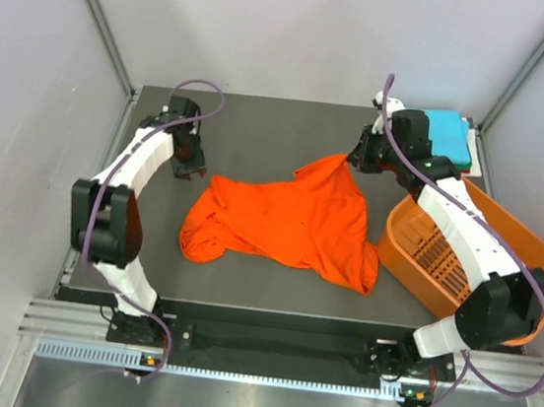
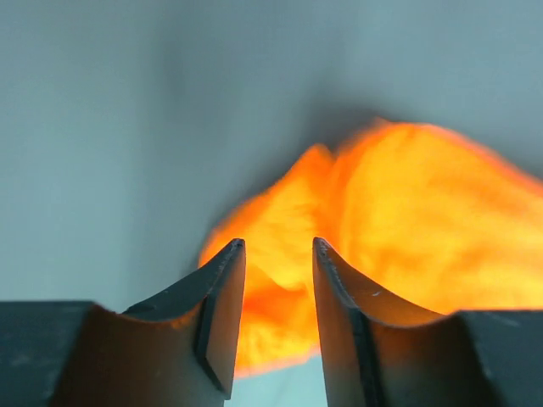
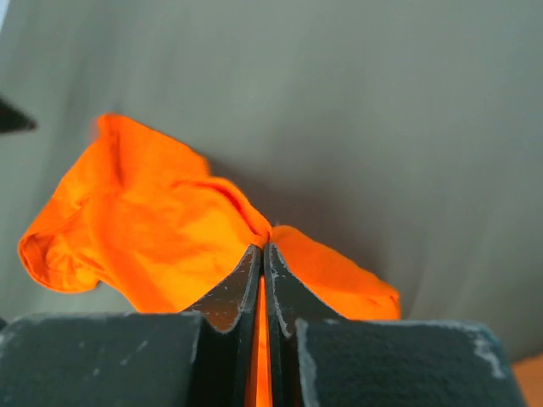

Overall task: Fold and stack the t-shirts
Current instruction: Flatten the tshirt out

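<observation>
Across the worktop [image 1: 262, 123], the right pincer [image 3: 262, 248] clamped the orange t-shirt [image 1: 285, 215], the left pincer [image 2: 278, 242] gaped empty; a one-sided pull might bunch it.

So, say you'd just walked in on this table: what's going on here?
Two robot arms are working on an orange t-shirt, which lies rumpled and unfolded on the table. The right tool is shut on its far right corner. The left tool is open beside the shirt's far left edge, holding nothing. A folded turquoise t-shirt sits at the far right corner, near an orange basket.
</observation>
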Controlling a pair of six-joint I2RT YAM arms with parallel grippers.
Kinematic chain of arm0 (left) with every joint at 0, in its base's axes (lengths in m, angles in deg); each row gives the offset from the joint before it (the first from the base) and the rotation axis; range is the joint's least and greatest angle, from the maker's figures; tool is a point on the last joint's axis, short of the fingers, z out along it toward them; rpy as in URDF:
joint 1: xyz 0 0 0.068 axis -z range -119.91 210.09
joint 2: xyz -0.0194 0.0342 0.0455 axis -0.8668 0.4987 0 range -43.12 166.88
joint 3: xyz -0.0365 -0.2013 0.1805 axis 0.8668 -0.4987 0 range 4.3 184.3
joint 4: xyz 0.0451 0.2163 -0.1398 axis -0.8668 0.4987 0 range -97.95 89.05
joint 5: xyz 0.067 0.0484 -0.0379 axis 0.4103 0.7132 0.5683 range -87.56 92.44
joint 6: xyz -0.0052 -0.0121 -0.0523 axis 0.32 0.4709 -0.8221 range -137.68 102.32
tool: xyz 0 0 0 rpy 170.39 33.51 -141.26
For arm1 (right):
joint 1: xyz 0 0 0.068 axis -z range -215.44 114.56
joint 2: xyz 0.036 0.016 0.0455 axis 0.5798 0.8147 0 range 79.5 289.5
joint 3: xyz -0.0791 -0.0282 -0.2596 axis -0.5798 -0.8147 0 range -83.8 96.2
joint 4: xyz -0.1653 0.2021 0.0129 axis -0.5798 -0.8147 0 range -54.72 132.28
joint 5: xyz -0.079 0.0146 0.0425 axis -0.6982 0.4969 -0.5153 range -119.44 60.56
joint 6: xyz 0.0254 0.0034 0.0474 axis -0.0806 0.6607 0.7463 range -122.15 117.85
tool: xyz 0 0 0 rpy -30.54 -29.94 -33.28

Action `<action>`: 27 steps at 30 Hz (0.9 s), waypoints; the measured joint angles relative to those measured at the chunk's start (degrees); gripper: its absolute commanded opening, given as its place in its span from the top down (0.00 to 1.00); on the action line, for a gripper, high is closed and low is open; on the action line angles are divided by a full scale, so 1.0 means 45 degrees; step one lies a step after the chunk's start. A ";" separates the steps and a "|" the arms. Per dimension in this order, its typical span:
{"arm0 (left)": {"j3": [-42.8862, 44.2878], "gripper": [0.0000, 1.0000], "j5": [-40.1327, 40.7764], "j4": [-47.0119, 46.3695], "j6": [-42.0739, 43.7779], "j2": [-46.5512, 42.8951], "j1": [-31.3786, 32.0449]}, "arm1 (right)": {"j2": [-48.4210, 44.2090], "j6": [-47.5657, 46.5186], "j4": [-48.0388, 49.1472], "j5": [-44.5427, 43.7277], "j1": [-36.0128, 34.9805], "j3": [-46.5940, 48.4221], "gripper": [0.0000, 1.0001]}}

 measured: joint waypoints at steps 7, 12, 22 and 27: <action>0.0758 0.58 0.2259 -0.0733 0.0699 0.0194 0.1943 | 0.0393 0.0170 0.0860 0.0665 -0.0005 -0.0044 1.00; -0.1253 0.57 0.1700 -0.2098 0.0801 -0.1413 0.4163 | 0.0393 0.0155 0.0957 0.0675 0.0000 -0.0044 1.00; -0.1967 0.56 0.2579 -0.3152 0.1166 0.0801 0.4828 | 0.0160 -0.0073 0.1044 0.0685 0.0000 -0.0214 1.00; -0.1962 0.53 0.2735 -0.3861 0.2055 0.0908 0.5163 | 0.0039 -0.0073 0.1039 0.0709 0.0000 -0.0223 1.00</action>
